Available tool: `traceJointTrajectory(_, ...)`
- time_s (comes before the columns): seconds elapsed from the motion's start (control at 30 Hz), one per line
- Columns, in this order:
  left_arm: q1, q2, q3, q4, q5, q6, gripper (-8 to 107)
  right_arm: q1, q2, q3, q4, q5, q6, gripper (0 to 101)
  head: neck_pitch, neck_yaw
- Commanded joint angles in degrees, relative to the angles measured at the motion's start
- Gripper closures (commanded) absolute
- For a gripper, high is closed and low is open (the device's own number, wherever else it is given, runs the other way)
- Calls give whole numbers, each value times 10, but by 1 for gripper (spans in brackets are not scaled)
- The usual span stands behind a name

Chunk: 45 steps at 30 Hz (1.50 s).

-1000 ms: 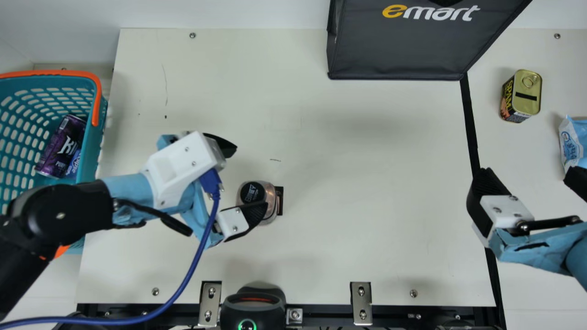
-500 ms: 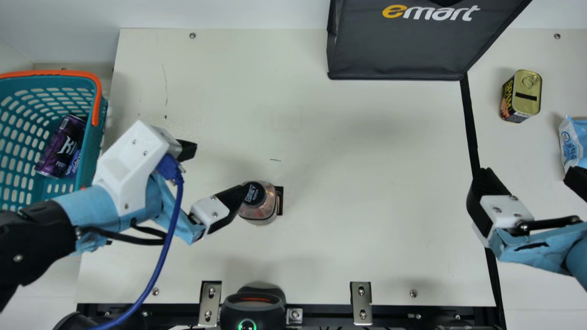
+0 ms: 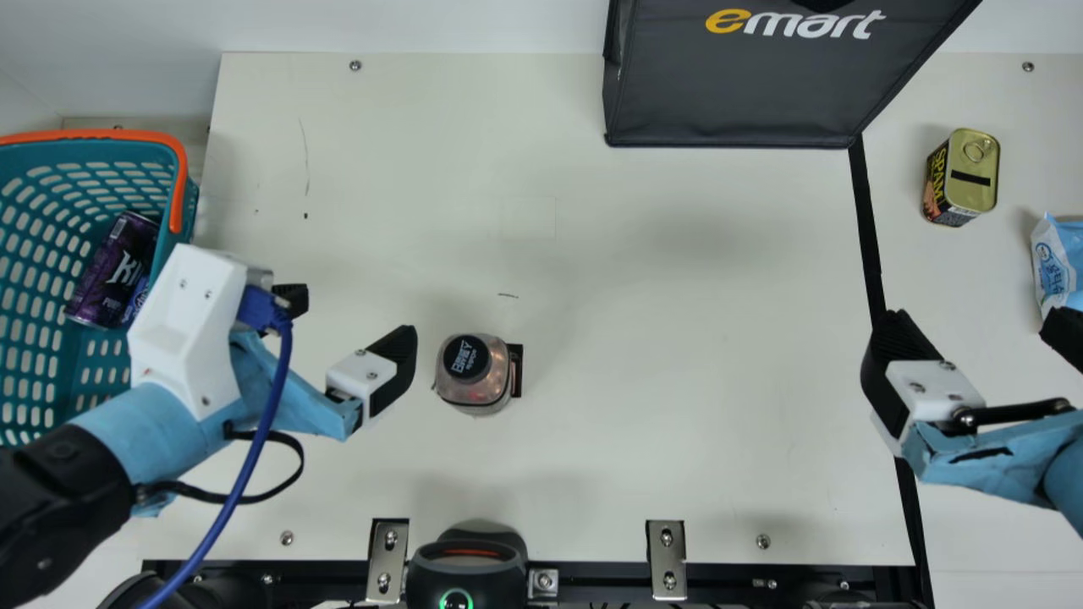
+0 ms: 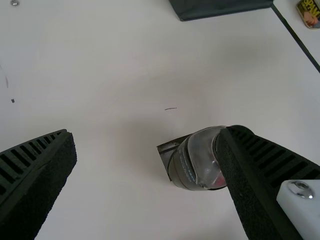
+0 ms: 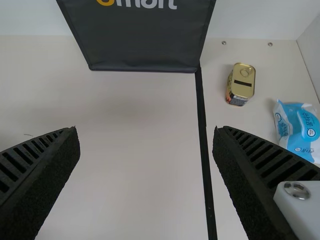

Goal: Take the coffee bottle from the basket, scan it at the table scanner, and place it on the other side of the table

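The coffee bottle point(image 3: 474, 376), clear with a black cap, stands upright on the table, left of its middle in the main view. My left gripper point(image 3: 351, 313) is open to the left of the bottle, apart from it. In the left wrist view the bottle point(image 4: 202, 162) is partly hidden behind one finger of my left gripper point(image 4: 145, 132). The table scanner point(image 3: 467, 571) sits at the near edge. The basket point(image 3: 165, 292) is at the far left. Over the right side, my right gripper point(image 3: 973, 326) stands open, as in the right wrist view, where nothing is between the right gripper point(image 5: 145, 130) fingers.
A purple can point(image 3: 114, 271) lies in the basket beside a blue item. The dark bag point(image 3: 736, 85) stands at the back. Beyond the black line on the right are a can of meat point(image 3: 960, 178) and a blue-white packet point(image 3: 1058, 266). A small dark piece point(image 3: 516, 370) touches the bottle's side.
My left gripper has moved away from the bottle, toward the basket, leaving the bottle standing where it was. The right arm has kept still.
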Motion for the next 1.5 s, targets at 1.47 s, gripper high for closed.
traceJointTrajectory(1.47,-486,263,-159,429,270,-780,9,0,0,0,0,0,0,6,-16,0)
